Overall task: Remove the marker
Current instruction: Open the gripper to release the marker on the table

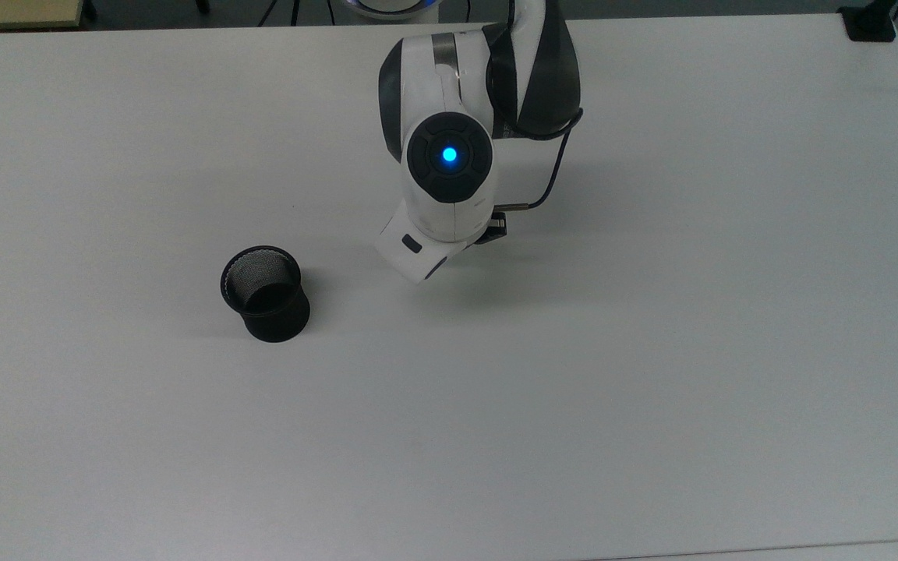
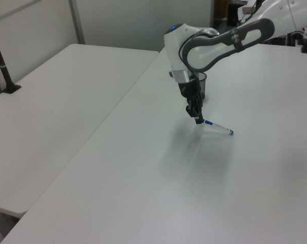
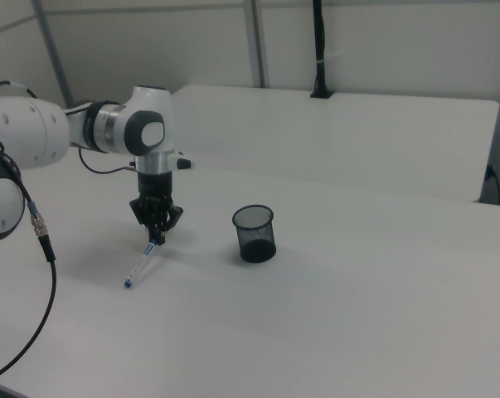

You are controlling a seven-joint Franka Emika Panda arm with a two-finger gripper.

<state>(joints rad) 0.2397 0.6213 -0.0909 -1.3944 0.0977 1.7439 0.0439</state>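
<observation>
My gripper (image 2: pixel 198 118) points down over the white table (image 2: pixel 143 173) and is shut on the blue-capped end of the marker (image 2: pixel 217 127). The white barrel slants down toward the left view's right, and its small blue end sits at or just above the tabletop. In the right view the gripper (image 3: pixel 156 238) holds the marker (image 3: pixel 139 266) slanting down to the right view's left. The black mesh cup (image 3: pixel 254 234) stands upright with nothing in it, a short way off on the right view's right. In the top view the cup (image 1: pixel 266 294) is left of my arm's wrist (image 1: pixel 449 179).
A second white table (image 2: pixel 56 96) adjoins on the left view's left, with a black post (image 2: pixel 0 61) clamped at its edge. A black cable (image 3: pixel 42 274) hangs from the arm at the right view's left. Open tabletop (image 1: pixel 652 351) surrounds the gripper.
</observation>
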